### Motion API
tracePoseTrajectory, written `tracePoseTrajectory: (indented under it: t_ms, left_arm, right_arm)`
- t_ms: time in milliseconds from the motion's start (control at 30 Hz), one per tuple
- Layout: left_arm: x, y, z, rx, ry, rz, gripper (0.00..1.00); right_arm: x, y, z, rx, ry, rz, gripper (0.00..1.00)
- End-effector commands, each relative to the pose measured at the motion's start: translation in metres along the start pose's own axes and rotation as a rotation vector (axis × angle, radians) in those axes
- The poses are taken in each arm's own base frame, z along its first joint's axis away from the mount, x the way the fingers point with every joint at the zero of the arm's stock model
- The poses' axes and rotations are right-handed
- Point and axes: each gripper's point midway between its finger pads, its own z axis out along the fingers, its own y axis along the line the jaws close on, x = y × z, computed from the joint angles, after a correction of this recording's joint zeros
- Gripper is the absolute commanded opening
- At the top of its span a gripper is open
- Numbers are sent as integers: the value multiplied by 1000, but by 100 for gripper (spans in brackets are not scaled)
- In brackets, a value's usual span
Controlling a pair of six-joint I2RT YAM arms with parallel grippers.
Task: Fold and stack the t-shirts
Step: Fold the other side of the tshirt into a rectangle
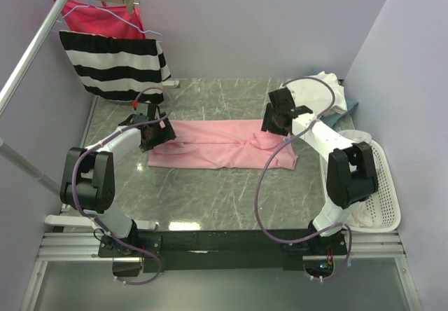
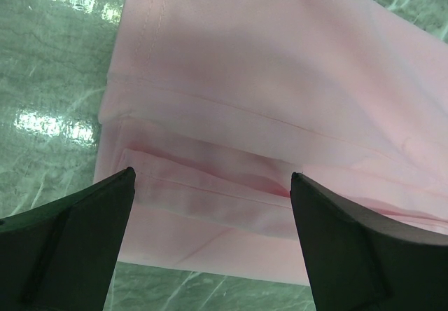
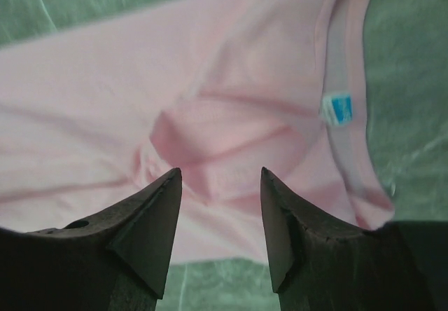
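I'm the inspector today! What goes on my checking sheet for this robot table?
Surface: green marbled table, shiny, no spills seen.
Job's things: pink tee lies folded into a long band at mid-table; white tees are heaped at the back right.
Clutter: white basket at the right edge.
Grippers: left gripper is open over the pink tee's hem; right gripper is open over its collar end, holding nothing.
Cables: purple cables loop off both arms; the right one passes over the tee's corner.
Surroundings: striped garment and red garment hang on a rack at the back left.
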Motion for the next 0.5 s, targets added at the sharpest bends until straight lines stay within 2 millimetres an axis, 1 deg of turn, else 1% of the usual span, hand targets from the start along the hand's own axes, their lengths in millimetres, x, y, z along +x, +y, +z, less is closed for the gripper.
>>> tracePoseTrajectory:
  t_ms: [0, 33, 100, 200, 267, 367, 400, 467]
  left_arm:
    - [-10, -7, -5, 29, -20, 15, 97]
    - [-10, -8, -5, 31, -20, 17, 97]
    - [-9, -9, -4, 38, -14, 15, 97]
    - [-8, -9, -4, 41, -8, 15, 97]
    - [-9, -9, -4, 40, -12, 15, 97]
    - [-8, -8, -4, 35, -12, 15, 97]
    - [-9, -8, -5, 34, -14, 15, 97]
    - [-9, -7, -4, 30, -13, 17, 97]
  right_arm:
    - [36, -4, -15, -58, 66, 31, 56]
    - [46, -10, -13, -45, 85, 33, 56]
    - [56, -13, -12, -46, 103, 44, 56]
    - [64, -10, -7, -64, 119, 60, 56]
    - [67, -9, 0, -62, 125, 67, 56]
    - [63, -7, 10, -59, 111, 62, 56]
    - [58, -6, 12, -59, 101, 60, 56]
    - [58, -7, 20, -42, 104, 47, 56]
